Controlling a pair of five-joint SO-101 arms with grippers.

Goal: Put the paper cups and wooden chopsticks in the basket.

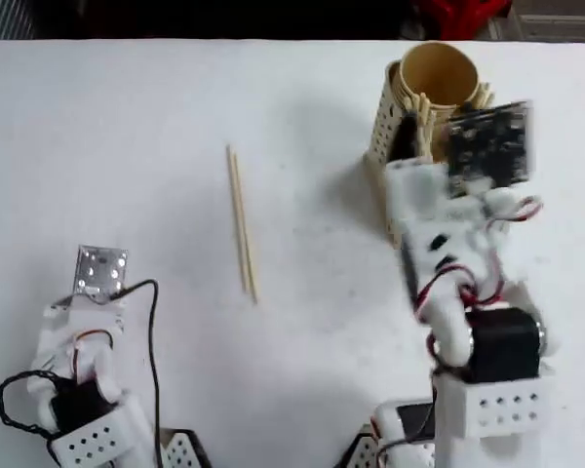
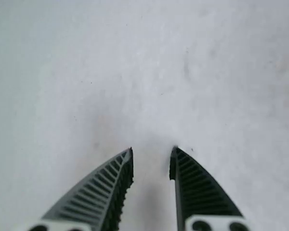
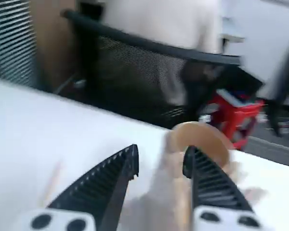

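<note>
Overhead view down on table (image 1: pixel 127 97), left wrist view close, low, downward-facing, right wrist view forward-facing

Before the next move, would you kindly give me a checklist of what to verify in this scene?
1. Paper cup inside the basket: ok.
2. All wooden chopsticks in the basket: not ok; one pair of chopsticks lies on the table, apart from the basket.
3. Left jaws apart with nothing between them: ok.
4. Right jaws apart and empty, over the basket: ok.
5. That pair within the left arm's reach: cannot tell.
</note>
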